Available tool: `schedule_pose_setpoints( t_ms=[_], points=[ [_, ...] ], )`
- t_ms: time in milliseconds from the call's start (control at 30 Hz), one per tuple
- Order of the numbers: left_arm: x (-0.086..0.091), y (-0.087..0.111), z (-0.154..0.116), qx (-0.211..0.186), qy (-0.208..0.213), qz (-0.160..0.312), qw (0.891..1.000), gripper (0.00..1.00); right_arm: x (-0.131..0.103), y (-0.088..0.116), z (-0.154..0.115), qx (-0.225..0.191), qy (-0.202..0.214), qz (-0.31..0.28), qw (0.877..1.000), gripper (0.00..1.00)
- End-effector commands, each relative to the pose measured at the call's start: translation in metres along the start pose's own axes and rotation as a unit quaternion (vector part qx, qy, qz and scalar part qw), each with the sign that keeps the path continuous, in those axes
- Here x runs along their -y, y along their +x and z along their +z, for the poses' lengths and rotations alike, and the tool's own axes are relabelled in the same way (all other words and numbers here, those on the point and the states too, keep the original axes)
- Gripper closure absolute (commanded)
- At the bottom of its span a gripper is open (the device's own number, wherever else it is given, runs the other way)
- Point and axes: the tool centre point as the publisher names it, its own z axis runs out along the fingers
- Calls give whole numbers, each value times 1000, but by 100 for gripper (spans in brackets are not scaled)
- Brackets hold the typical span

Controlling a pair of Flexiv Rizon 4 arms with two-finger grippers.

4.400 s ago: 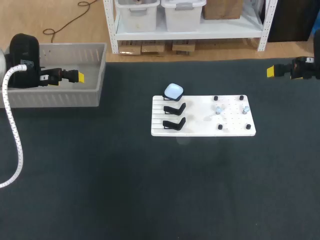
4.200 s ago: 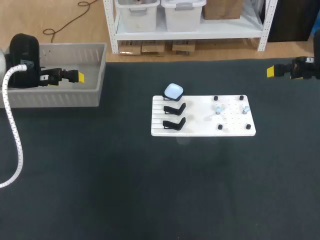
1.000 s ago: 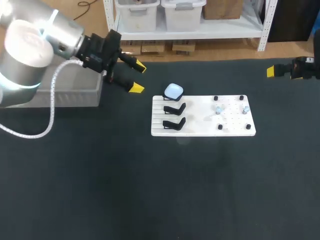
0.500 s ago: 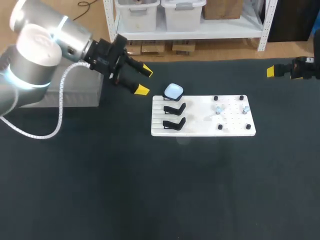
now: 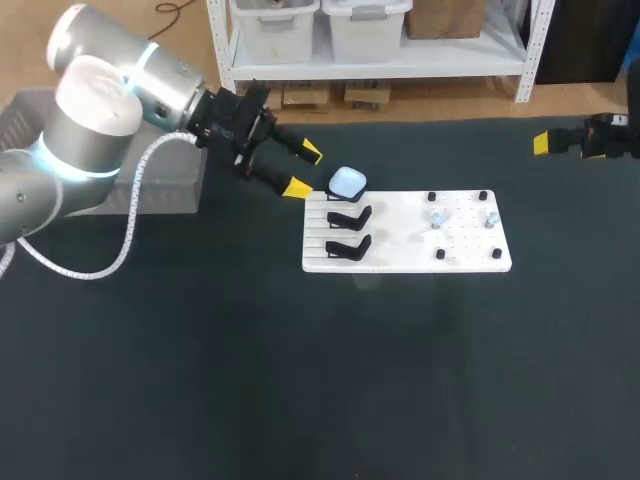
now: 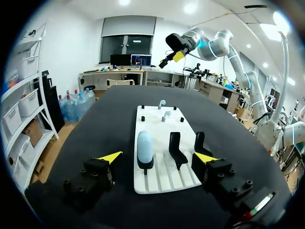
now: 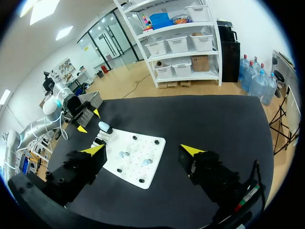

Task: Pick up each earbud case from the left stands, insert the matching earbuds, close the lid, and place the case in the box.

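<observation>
Left wrist view: the left gripper is held with fingers spread apart just short of the earbud case, which is propped upright on its stand, ready to be grasped. Two empty stands are set beside it, with the earbuds farther along the white board. The right gripper is held open, well apart at the far right.
</observation>
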Motion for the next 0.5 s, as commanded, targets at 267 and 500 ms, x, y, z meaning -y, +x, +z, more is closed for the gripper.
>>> schedule_pose_setpoints(
  t_ms=[267,500],
  points=[
    [-11,4,17,4,-7,5,1000,29,0,0,0,0,1,0,1000,0],
    [-15,6,25,8,-16,7,1000,38,0,0,0,0,1,0,1000,0]
  ],
)
